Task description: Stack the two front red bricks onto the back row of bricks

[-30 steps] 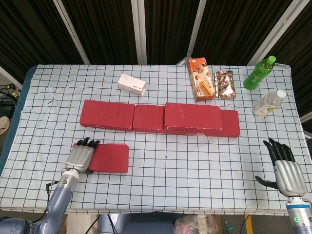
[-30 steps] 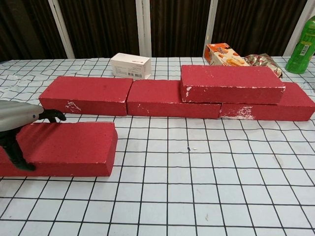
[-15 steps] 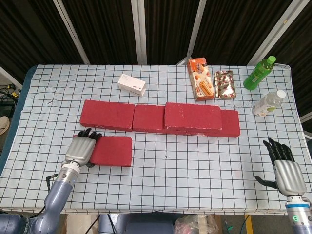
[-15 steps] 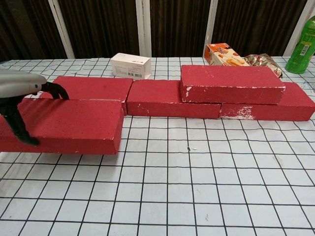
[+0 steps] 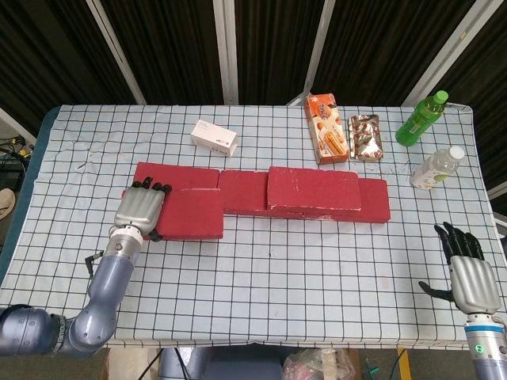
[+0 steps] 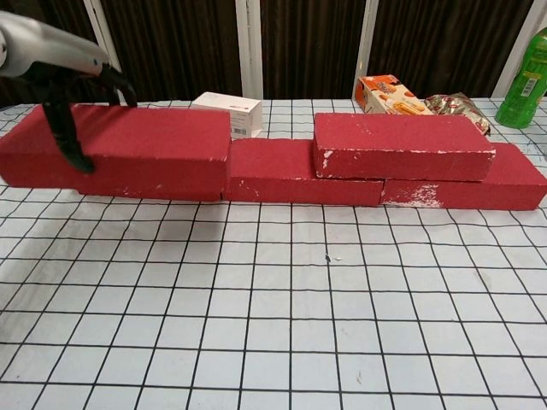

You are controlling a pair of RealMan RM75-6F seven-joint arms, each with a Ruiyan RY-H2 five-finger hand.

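Two hands show in the head view. The left hand (image 5: 141, 212) grips the left end of a red brick (image 5: 190, 214), which is held over the front edge of the back row of bricks (image 5: 245, 190) at its left end. Another red brick, the stacked brick (image 5: 314, 190), already lies on top of that row toward its right. The right hand (image 5: 467, 273) hovers near the front right corner of the checked tabletop (image 5: 317, 277), fingers spread and holding nothing. Behind the row are a white box (image 5: 214, 137), an orange snack box (image 5: 325, 127), a foil packet (image 5: 366, 136), a green bottle (image 5: 421, 118) and a clear bottle (image 5: 437, 167).

From the chest view, the left hand (image 6: 60, 68) clasps the held brick (image 6: 128, 149) from above, thumb down its front face. The brick hides the row's left brick. The right hand is outside this view.
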